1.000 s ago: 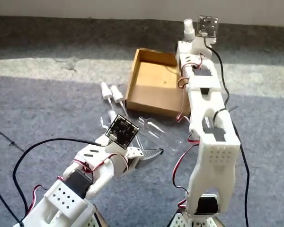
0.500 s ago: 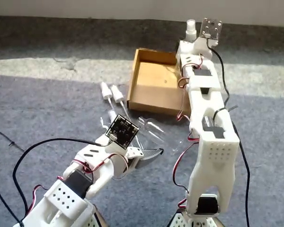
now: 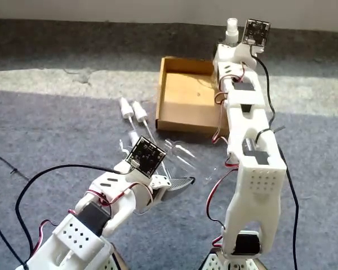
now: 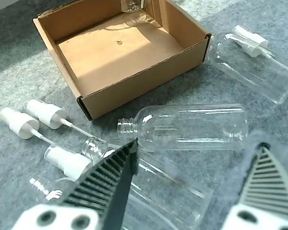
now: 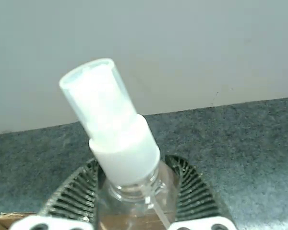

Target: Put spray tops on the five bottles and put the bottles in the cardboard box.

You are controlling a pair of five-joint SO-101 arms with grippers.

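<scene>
one cardboard box [image 3: 187,95]. right gripper [image 5: 129,206] clamps one capped bottle [image 5: 117,143], box's 1 o'clock. left gripper [image 4: 198,146] jaws apart above two capless bottles [image 4: 182,127]. two loose spray tops [image 4: 45,112], box's 9 o'clock.

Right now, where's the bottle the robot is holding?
High view: the capped bottle is held between the right fingers, by the far right corner of the cardboard box.
</scene>
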